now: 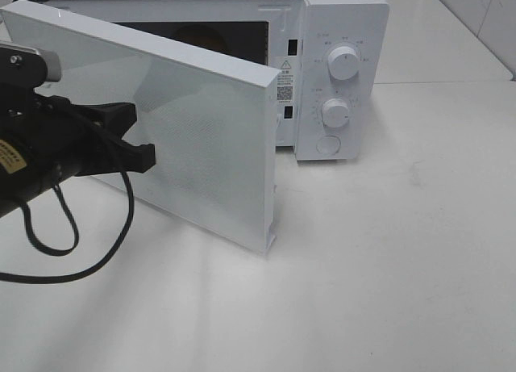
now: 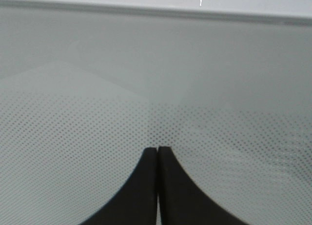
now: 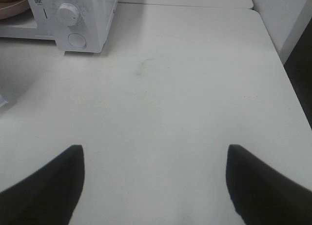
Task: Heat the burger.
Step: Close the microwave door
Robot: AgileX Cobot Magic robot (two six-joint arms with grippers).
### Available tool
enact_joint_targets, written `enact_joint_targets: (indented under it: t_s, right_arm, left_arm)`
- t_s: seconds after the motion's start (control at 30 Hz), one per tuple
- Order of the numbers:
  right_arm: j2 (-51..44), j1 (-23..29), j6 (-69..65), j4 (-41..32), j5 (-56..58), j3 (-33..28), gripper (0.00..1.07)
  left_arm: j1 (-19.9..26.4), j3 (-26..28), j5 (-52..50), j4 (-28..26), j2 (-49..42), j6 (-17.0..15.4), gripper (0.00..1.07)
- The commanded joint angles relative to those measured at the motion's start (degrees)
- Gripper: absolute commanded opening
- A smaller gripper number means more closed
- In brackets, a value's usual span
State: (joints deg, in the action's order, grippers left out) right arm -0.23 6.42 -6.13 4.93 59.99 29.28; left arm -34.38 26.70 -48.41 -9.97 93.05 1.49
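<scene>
Inside the white microwave [image 1: 339,65], a golden-brown bun top of the burger [image 1: 201,37] shows over the half-open door [image 1: 185,138]. In the right wrist view the edge of the pink plate [image 3: 13,9] peeks out of the oven cavity. My left gripper [image 1: 145,152] is shut with nothing in it. Its tips [image 2: 158,154] are against or just short of the door's dotted outer face [image 2: 156,88]. My right gripper [image 3: 156,186] is open and empty, well above the bare table to the right of the microwave, and it is outside the high view.
The microwave [image 3: 83,15] has two knobs [image 1: 344,63] [image 1: 335,112] and a round button [image 1: 328,144] on its right panel. A black cable [image 1: 72,251] hangs in a loop from the left arm. The white table [image 1: 387,275] ends at a right edge [image 3: 287,69].
</scene>
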Motion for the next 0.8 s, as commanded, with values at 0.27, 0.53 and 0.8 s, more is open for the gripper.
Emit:
enact_joint_targets:
  t_s: [0.27,0.53,0.8]
  right_arm:
    - [-1.49,-0.29,0.46,-0.11,-0.29,-0.06,0.76]
    - [-1.49,-0.29,0.46,-0.11,-0.29,-0.06,0.76]
    - [-1.49,-0.29,0.46,-0.11,-0.29,-0.06,0.76]
  left_arm:
    - [-6.59,8.48,1.83,-12.09,5.5,6.25,0.0]
    - [-7.85,16.96,5.84,-17.02,9.28,9.11,0.0]
    - [-7.96,24.24,10.26,-20.23,12.72,10.2,0.0]
